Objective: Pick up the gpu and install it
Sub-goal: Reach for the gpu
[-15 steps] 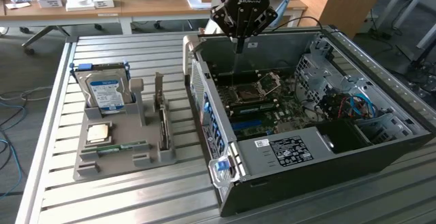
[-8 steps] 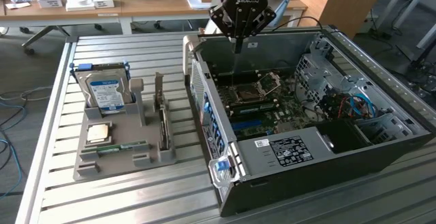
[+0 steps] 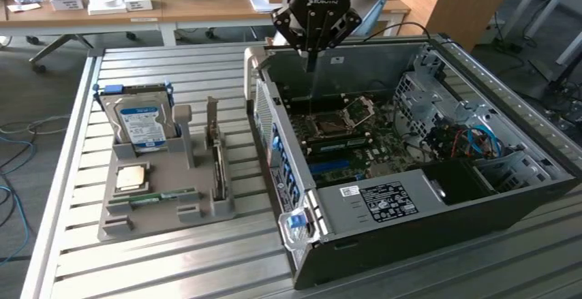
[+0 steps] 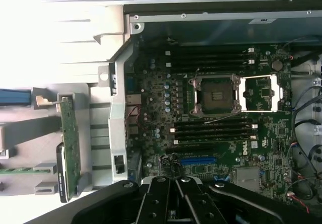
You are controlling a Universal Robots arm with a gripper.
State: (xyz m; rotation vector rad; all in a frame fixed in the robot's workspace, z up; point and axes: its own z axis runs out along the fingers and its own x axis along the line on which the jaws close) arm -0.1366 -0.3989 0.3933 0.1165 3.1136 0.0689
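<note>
Plainly the pick-up has not yet begun: the gripper [image 3: 312, 63] hangs over the open case [image 3: 437, 234], above the far end of the board [image 3: 364, 146], its 2 fingers drawn together to a narrow point with nothing between them. In the wrist view the gripper [image 4: 176, 183] shows the same closed fingers over the board [image 4: 226, 128]. The gpu [image 3: 217, 154] stands on edge in the grey tray [image 3: 118, 227] on the slatted table [image 3: 182, 265], to the exterior view's left of the case and well apart from the gripper, its pale bracket at the far end. In the wrist view the gpu [image 4: 69, 143] is the green card upright in its holder just outside the case wall. A drive [image 3: 141, 122] stands in the tray further to the exterior view's left, and a memory stick [image 3: 163, 197] stands on edge nearer the front; neither touches the gpu. I judge the task to be at its 1st step, the approach to the gpu, with nothing installed: the blue slot [image 3: 337, 169] on the board looks bare. As I judge it, the pick calls for the fingers to open enough to straddle the thin card, line up with its top edge, come down from above clear of the tray's posts, and lift straight so the card leaves its groove without catching.
</note>
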